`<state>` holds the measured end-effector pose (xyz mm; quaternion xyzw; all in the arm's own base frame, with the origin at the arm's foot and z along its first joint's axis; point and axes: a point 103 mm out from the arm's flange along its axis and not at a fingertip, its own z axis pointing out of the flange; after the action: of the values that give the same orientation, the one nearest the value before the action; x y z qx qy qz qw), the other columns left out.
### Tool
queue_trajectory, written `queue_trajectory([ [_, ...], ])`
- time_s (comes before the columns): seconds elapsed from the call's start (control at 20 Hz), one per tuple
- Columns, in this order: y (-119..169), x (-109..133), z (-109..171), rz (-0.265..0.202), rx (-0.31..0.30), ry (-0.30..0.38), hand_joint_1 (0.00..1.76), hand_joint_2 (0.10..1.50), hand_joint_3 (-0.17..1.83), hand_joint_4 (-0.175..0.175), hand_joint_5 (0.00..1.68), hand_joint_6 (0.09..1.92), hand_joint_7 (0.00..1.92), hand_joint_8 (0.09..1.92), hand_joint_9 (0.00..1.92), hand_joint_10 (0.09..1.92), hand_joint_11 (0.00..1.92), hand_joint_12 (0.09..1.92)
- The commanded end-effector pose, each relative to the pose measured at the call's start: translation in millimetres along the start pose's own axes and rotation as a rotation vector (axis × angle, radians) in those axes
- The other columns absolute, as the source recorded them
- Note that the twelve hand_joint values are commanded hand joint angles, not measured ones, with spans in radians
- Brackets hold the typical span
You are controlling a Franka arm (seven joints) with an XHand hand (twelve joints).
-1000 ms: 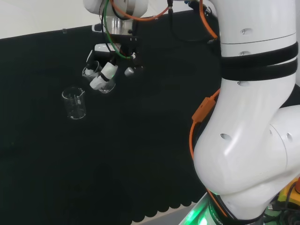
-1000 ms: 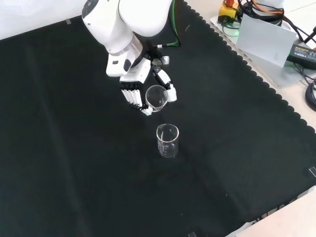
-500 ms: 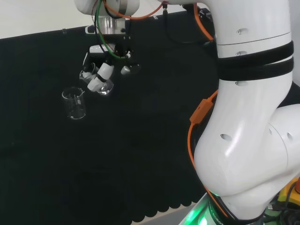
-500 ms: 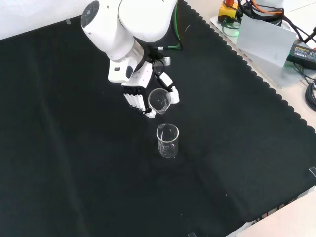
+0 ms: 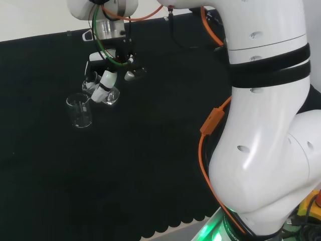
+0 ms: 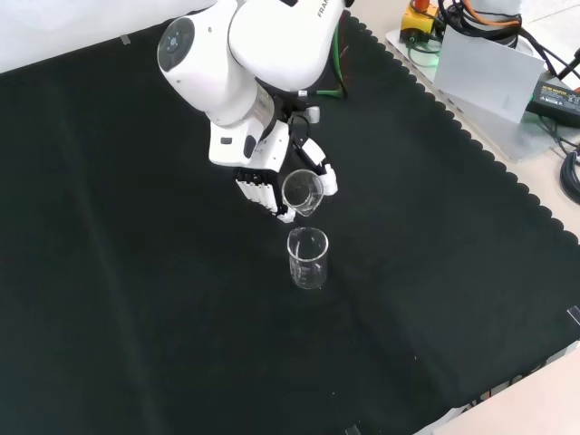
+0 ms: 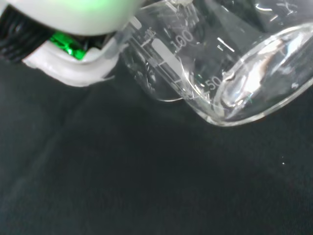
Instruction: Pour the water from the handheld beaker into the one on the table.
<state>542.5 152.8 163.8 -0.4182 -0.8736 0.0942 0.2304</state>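
My hand (image 6: 265, 179) (image 5: 106, 79) is curled round a small clear beaker (image 6: 301, 191) (image 5: 111, 95) and holds it tilted in the air. Its mouth faces the camera in the front view. A second clear beaker (image 6: 307, 257) (image 5: 79, 110) stands upright on the black cloth, just below the held one in the front view and to its left in the head view. The two do not touch. In the wrist view the held beaker (image 7: 220, 73) lies tipped over, close up, with white scale marks on its wall and a little water near its base.
Black cloth (image 6: 136, 317) covers the bench around the standing beaker. Its scalloped edge (image 6: 507, 181) runs along the right of the front view, with a grey box (image 6: 480, 63) and cables beyond it. The arm's white links (image 5: 266, 125) stand at the head view's right.
The hand has carried the held beaker closer to the standing one: leftward in the head view, downward in the front view. The standing beaker has stayed put.
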Motion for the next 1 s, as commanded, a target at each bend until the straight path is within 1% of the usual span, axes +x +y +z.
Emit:
queue_trajectory([
  [0.05,2.7,5.8,0.0,0.02,0.034,-0.033,1.3,0.55,0.91,-0.175,1.18,0.92,1.25,0.89,1.42,0.79,1.21,0.86],
  [0.35,4.3,10.7,-5.5,0.043,0.073,-0.087,1.3,0.55,0.91,-0.175,1.18,0.93,1.25,0.89,1.42,0.79,1.21,0.86],
  [0.75,7.7,15.3,-14.2,0.072,0.104,-0.152,1.3,0.55,0.92,-0.175,1.18,0.94,1.24,0.9,1.42,0.8,1.21,0.86],
  [1.0,7.4,14.8,-18.3,0.088,0.118,-0.175,1.3,0.55,0.93,-0.175,1.18,0.94,1.24,0.91,1.42,0.8,1.21,0.86],
])
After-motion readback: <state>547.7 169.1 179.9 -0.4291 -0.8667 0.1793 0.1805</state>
